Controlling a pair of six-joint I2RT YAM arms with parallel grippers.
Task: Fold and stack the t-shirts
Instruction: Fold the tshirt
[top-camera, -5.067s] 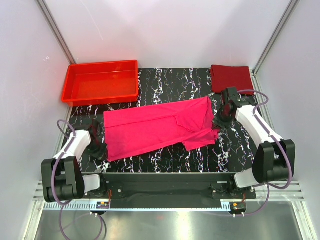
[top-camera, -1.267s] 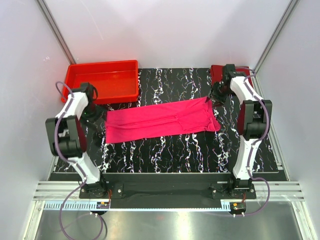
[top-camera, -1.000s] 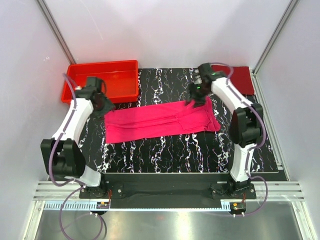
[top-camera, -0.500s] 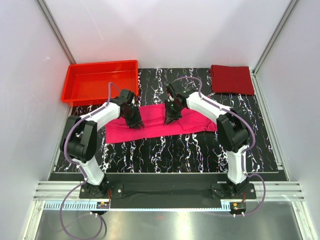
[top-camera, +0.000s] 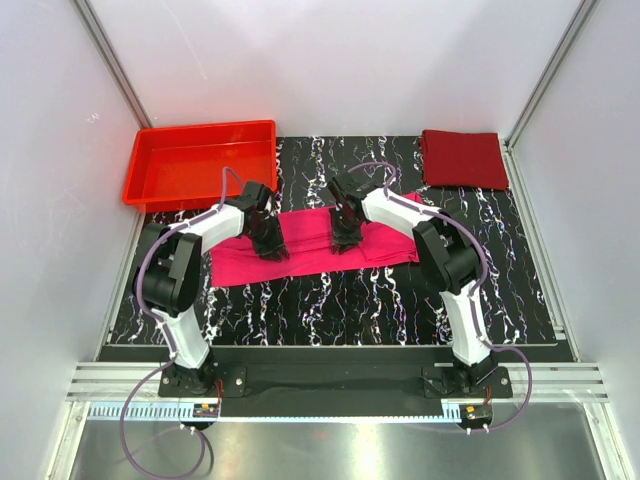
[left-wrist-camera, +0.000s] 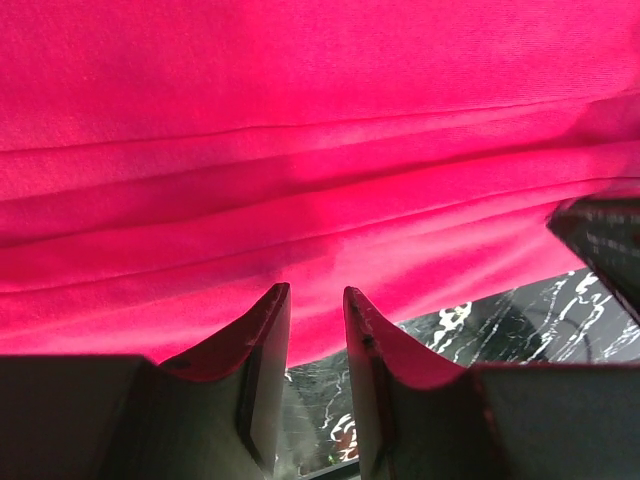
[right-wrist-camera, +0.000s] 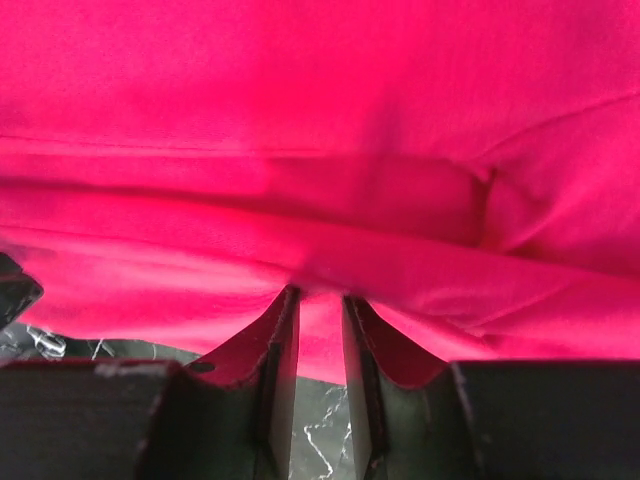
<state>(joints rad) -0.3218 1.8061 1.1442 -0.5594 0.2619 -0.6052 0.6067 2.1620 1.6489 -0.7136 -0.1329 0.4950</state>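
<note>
The magenta-pink t-shirt (top-camera: 385, 232) lies folded into a long band across the middle of the table. My left gripper (top-camera: 268, 243) is low over its left part. In the left wrist view the left gripper (left-wrist-camera: 312, 296) has its jaws a narrow gap apart, with nothing between them, over the shirt's (left-wrist-camera: 320, 150) near edge. My right gripper (top-camera: 345, 232) is on the shirt's middle. In the right wrist view the right gripper (right-wrist-camera: 315, 296) has a narrow gap too, its tips against a raised ridge of cloth (right-wrist-camera: 400, 250). The maroon t-shirt (top-camera: 463, 158) lies folded at the far right corner.
A rigid red plastic tray (top-camera: 150, 185) stands at the far left of the black marbled table (top-camera: 350, 310). White walls and metal posts close in the table on three sides. Both arms reach inward across the table's middle.
Both arms have swung from the shirt's far corners in to its middle. Earlier the shirt's near half was folded over into a narrower band. In the last half second both grippers shifted slightly.
</note>
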